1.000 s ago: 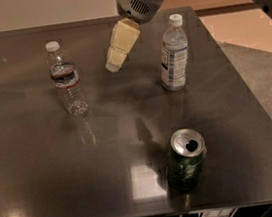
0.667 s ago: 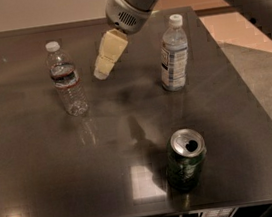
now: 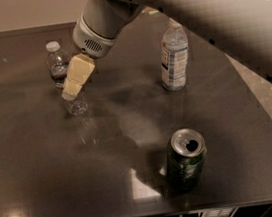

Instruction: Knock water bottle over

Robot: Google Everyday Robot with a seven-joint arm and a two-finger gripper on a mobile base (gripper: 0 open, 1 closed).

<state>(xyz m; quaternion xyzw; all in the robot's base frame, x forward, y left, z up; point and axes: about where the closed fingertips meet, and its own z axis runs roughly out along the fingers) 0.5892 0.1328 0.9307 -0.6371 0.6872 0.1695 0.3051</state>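
Observation:
The water bottle (image 3: 61,70) is small, clear and ribbed, with a white cap and a dark label band. It stands upright at the table's left rear. My gripper (image 3: 69,93) has pale yellow fingers and hangs from the grey arm coming in from the upper right. It overlaps the bottle's right side at mid-body but does not seem to touch it yet. The bottle's lower middle is partly hidden behind the fingers.
A taller clear bottle (image 3: 174,57) with a white-and-blue label stands at the right rear. A green soda can (image 3: 185,160) with an opened top stands near the front. The dark glossy table (image 3: 43,169) ends close on the right and front.
My gripper has moved left and down from the middle of the table to the water bottle's right side. The bottle still stands upright.

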